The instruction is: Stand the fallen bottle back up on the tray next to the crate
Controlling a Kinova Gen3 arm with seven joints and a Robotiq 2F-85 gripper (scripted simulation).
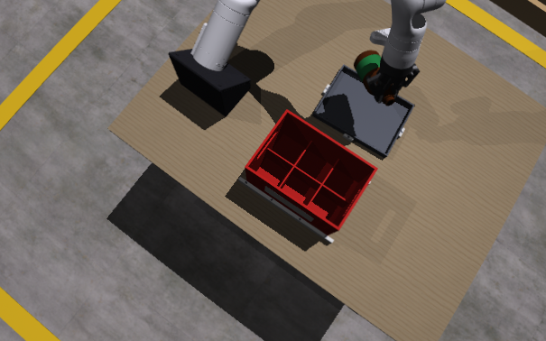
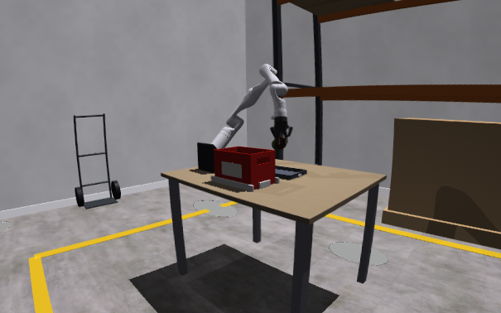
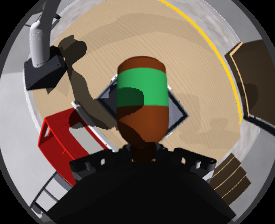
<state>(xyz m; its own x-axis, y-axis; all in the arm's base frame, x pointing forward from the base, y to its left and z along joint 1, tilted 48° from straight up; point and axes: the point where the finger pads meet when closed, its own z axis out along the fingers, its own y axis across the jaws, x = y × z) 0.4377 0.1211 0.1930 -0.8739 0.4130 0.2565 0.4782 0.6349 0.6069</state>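
My gripper (image 1: 386, 90) is shut on a brown bottle with a green label (image 1: 367, 67) and holds it in the air above the far part of the dark tray (image 1: 363, 111). In the wrist view the bottle (image 3: 142, 104) lies sideways in my fingers with its base pointing toward the top of the picture. In the side view the gripper (image 2: 280, 140) and bottle (image 2: 276, 144) are clearly above the tray (image 2: 290, 171). The tray holds nothing else.
A red crate with dividers (image 1: 310, 170) stands next to the tray, on its near side. The arm's black base (image 1: 209, 81) sits at the table's far left. The table edge runs beyond the tray. A shelving rack (image 2: 398, 91) stands behind the table.
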